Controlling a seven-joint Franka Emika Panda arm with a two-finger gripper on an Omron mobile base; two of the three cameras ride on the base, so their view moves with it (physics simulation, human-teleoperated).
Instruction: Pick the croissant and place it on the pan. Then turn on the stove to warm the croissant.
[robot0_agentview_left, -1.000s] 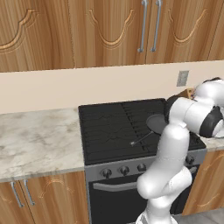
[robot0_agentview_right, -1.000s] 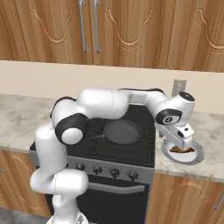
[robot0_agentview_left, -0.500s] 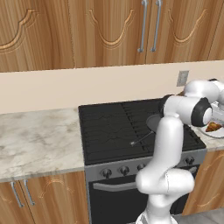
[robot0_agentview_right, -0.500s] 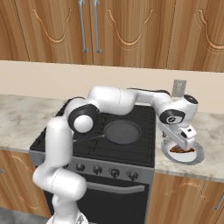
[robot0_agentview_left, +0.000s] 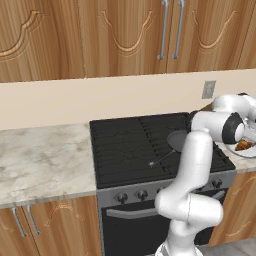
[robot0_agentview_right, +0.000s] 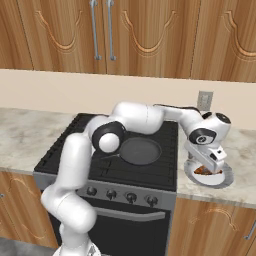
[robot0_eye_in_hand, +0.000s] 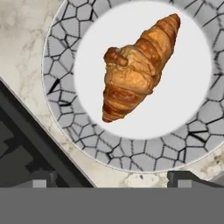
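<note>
The croissant (robot0_eye_in_hand: 135, 72) is a golden-brown crescent lying in the middle of a pale round plate (robot0_eye_in_hand: 65, 118) with a cracked-pattern rim. My gripper (robot0_eye_in_hand: 114, 179) hovers straight above it, open, its two dark fingertips (robot0_eye_in_hand: 41, 179) wide apart and holding nothing. In the right base view the gripper (robot0_agentview_right: 207, 160) hangs just over the plate (robot0_agentview_right: 224, 179) on the counter right of the stove (robot0_agentview_right: 75, 150), with a sliver of croissant (robot0_agentview_right: 204, 171) under it. The dark pan (robot0_agentview_right: 140, 151) sits on the stove's right grates, empty. From the left the croissant (robot0_agentview_left: 243, 145) peeks out past the arm, near the pan (robot0_agentview_left: 177, 140).
The pan's thin handle (robot0_agentview_left: 162, 158) points toward the stove's front. A row of round knobs (robot0_agentview_right: 120, 195) runs along the stove front above the oven door. Marble counter (robot0_agentview_left: 45, 155) lies left of the stove. A wall outlet (robot0_agentview_right: 202, 100) sits behind the plate.
The arm's elbow has swung round over the stove and the hand has sunk slightly toward the plate. The croissant and the pan have not moved.
</note>
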